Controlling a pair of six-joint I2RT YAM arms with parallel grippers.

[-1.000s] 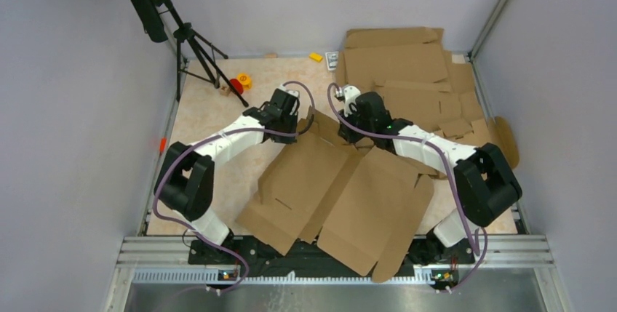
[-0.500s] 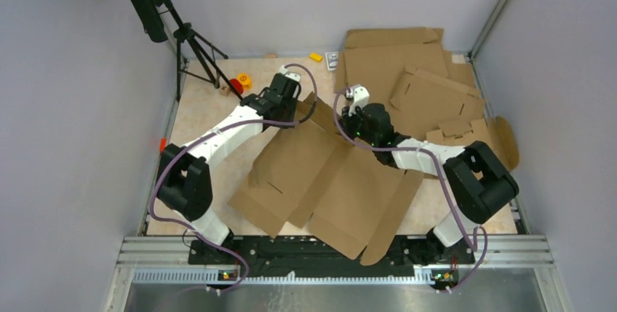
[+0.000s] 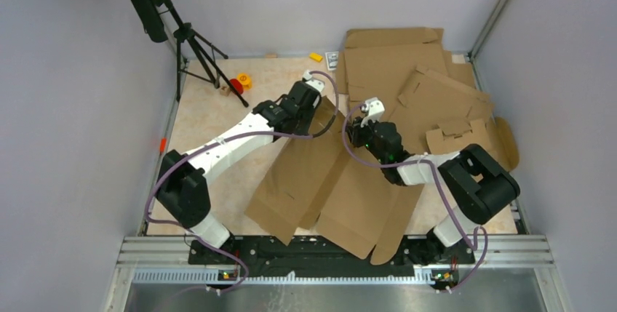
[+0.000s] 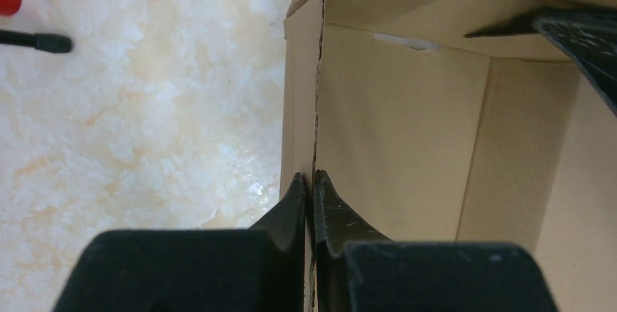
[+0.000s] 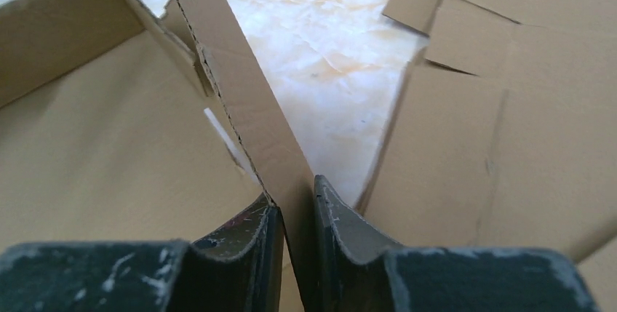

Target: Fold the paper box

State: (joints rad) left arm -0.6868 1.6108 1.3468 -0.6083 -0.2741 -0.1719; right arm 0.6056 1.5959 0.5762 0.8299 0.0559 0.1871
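The paper box (image 3: pixel 342 188) is a large brown cardboard blank with creases and slits, spread over the middle of the table and reaching its near edge. My left gripper (image 3: pixel 314 108) is shut on the box's far left flap; in the left wrist view the fingertips (image 4: pixel 311 185) pinch the raised cardboard edge (image 4: pixel 393 137). My right gripper (image 3: pixel 358 134) is slightly open around the far middle flap; in the right wrist view the jaws (image 5: pixel 295 206) are loosely around a standing cardboard strip (image 5: pixel 240 94). The far end of the box is lifted into upright walls.
A pile of like cardboard blanks (image 3: pixel 422 86) fills the back right corner. A tripod (image 3: pixel 193 43) stands at the back left, with small red and yellow toys (image 3: pixel 240 81) beside it. A yellow block (image 3: pixel 316 57) lies near the back wall.
Both grippers have moved a little toward the far side with the box's far flaps between their jaws. The box has swung right, and its far flaps stand more upright.
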